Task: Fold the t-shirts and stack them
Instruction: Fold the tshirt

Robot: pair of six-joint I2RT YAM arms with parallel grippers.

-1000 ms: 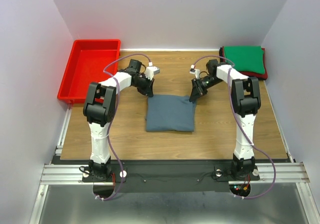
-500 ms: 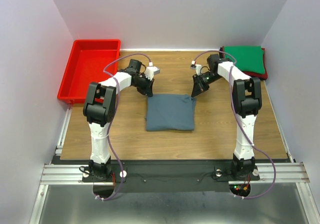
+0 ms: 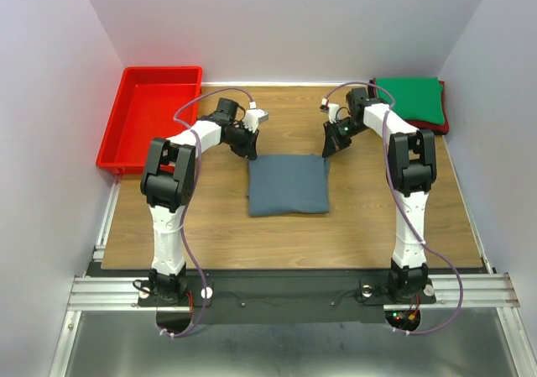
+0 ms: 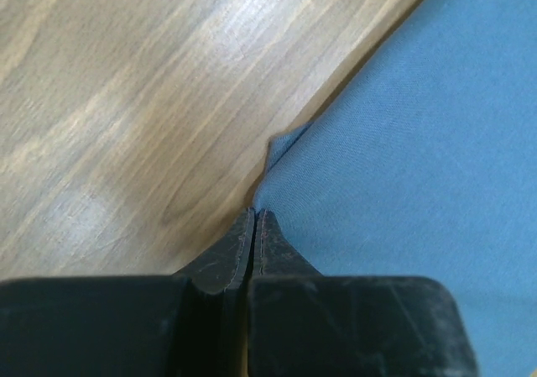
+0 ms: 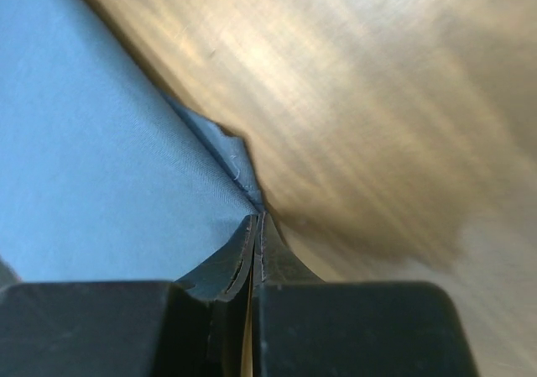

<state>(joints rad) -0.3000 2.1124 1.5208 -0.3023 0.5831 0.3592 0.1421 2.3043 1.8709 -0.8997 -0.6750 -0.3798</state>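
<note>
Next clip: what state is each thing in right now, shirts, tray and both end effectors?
blue-grey t-shirt, folded flat, both far corners pinched.
green t-shirt, folded, lying on the red one.
red t-shirt, under the green, only an edge showing.
red tray, upright, no shirt inside.
left end effector, shut on the blue-grey t-shirt's far left corner.
right end effector, shut on its far right corner.

No legible text, label, brand, number or sign in any of the views.
</note>
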